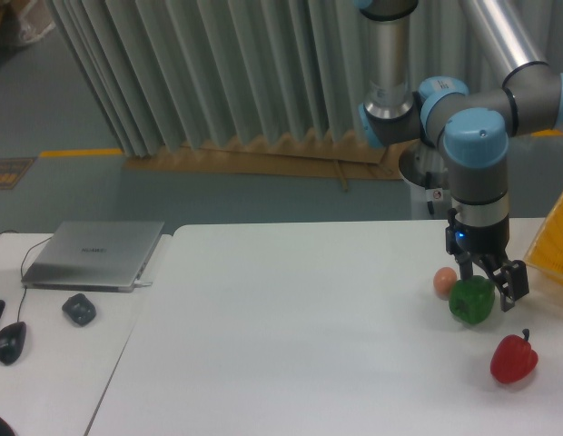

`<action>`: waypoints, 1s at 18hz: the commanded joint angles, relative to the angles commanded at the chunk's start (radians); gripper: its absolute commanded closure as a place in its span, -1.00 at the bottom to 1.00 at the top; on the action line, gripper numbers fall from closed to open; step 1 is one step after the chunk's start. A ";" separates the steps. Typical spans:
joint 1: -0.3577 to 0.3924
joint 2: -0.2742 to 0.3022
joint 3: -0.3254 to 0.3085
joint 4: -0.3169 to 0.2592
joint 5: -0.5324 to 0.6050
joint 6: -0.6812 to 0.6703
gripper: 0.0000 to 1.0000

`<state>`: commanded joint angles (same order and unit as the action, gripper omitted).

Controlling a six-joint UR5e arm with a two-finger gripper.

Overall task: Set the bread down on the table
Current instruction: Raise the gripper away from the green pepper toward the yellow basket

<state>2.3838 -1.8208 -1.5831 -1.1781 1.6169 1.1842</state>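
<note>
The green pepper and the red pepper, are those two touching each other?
Apart. The camera view shows bare white table between the green pepper and the red pepper.

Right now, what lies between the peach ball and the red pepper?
The green pepper lies there, close beside the peach ball; bare table separates it from the red pepper, in the fixed camera view.

You see a silver-tubed UR5e arm [388, 54] with grey joints and light-blue caps, a blue light glowing above its black two-finger gripper [488, 280].
</note>
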 joint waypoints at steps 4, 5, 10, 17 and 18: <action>-0.002 -0.002 0.009 0.003 -0.020 -0.006 -1.00; -0.002 -0.002 0.011 0.003 -0.017 -0.008 -1.00; 0.037 0.014 0.005 -0.001 0.001 -0.014 -1.00; 0.100 0.052 -0.034 -0.005 0.000 0.034 -1.00; 0.107 0.063 -0.043 -0.005 -0.002 0.046 -1.00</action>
<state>2.4911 -1.7580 -1.6259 -1.1827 1.6153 1.2301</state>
